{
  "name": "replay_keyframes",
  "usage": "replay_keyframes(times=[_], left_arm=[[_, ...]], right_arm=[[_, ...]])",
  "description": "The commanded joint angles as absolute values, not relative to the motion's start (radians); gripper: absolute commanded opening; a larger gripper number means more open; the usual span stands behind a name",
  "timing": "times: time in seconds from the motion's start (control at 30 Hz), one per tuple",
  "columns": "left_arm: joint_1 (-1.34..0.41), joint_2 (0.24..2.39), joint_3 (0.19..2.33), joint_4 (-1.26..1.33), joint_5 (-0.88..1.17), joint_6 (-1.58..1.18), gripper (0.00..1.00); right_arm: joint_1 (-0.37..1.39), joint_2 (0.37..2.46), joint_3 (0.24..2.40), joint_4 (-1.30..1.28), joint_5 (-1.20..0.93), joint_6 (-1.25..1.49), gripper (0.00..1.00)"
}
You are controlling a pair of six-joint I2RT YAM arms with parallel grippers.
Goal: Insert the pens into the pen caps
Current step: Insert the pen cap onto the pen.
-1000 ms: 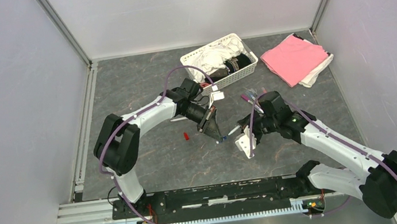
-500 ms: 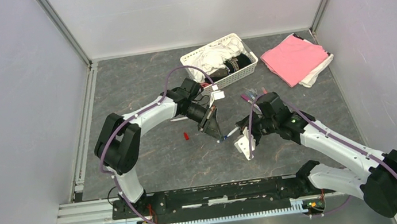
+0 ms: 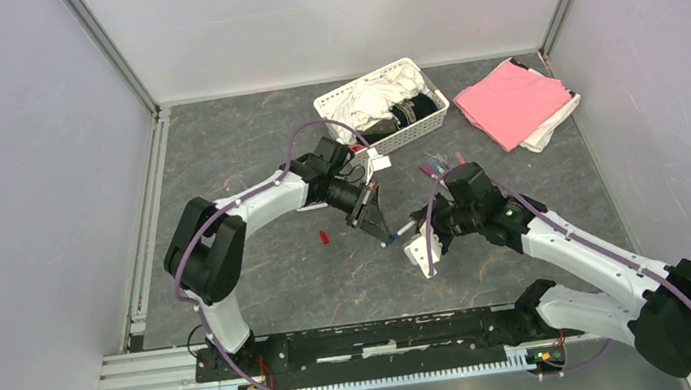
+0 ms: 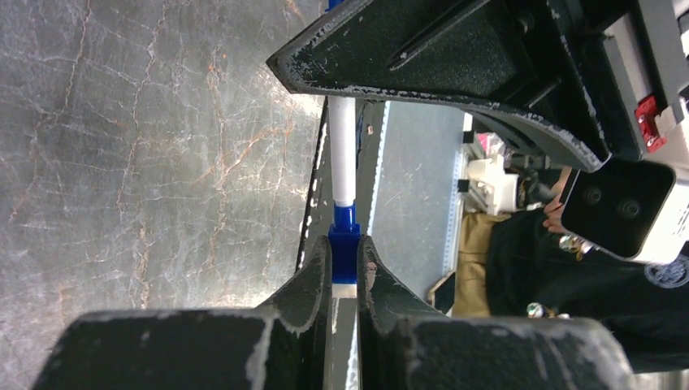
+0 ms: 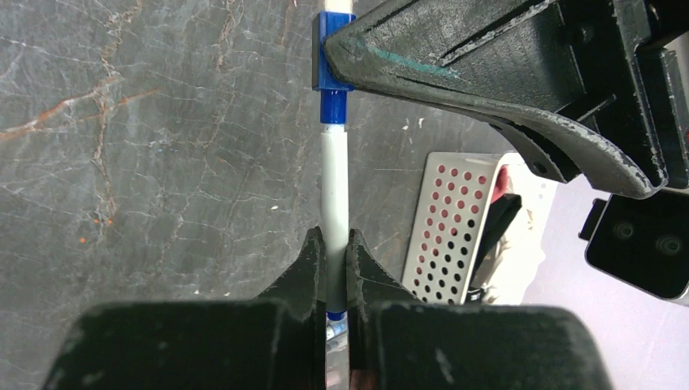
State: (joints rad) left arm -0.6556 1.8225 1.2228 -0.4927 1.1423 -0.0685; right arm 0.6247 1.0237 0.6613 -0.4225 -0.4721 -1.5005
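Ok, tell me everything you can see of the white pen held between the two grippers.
The pen is slim, with a smooth white plastic-looking barrel and a narrower blue collar at one end. The right gripper is shut on the barrel. The blue end enters the blue cap, pinched by the left gripper; the collar shows outside the cap, so it seems not fully seated. The pen bridges both grippers over the grey table.

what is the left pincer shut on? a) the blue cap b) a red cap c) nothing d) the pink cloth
a: the left wrist view shows the left pincer clamped on the blue cap, with the white pen held by the right pincer lined up with it.
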Motion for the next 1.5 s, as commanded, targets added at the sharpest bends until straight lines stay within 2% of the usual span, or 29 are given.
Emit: replay_keyframes(times=[0.0, 0.17, 0.3, 0.73, 0.97, 1.17, 1.3, 1.37, 1.47], left_arm=[[-0.655, 1.783, 1.190, -0.315, 1.095, -0.285, 0.02], [-0.657, 1.778, 1.182, -0.252, 1.073, -0.400, 0.03], [-0.656, 1.782, 1.208, -0.234, 1.065, -0.440, 0.07], [-0.615, 1.710, 1.233, -0.259, 1.034, -0.457, 0.35], [-0.588, 1.657, 1.262, -0.272, 1.020, -0.453, 0.40], [-0.565, 1.521, 1.282, -0.239, 0.848, -0.389, 0.41], [-0.565, 1.350, 1.201, -0.044, 0.655, -0.379, 0.42], [-0.565, 1.263, 1.129, 0.107, 0.561, -0.395, 0.55], [-0.564, 1.175, 1.046, 0.278, 0.457, -0.422, 0.81]], right_arm=[[0.638, 1.011, 0.652, -0.358, -0.521, -1.414, 0.00], [0.639, 1.008, 0.638, -0.315, -0.621, -1.294, 0.00], [0.639, 0.999, 0.611, -0.277, -0.726, -1.220, 0.00], [0.608, 0.964, 0.527, -0.187, -0.814, -1.054, 0.00], [0.590, 0.951, 0.512, -0.162, -0.857, -0.994, 0.00], [0.557, 0.929, 0.508, -0.098, -0.922, -0.830, 0.00], [0.519, 0.904, 0.511, -0.008, -0.965, -0.623, 0.00], [0.502, 0.893, 0.509, 0.064, -0.986, -0.481, 0.00], [0.485, 0.886, 0.503, 0.131, -1.015, -0.311, 0.00]])
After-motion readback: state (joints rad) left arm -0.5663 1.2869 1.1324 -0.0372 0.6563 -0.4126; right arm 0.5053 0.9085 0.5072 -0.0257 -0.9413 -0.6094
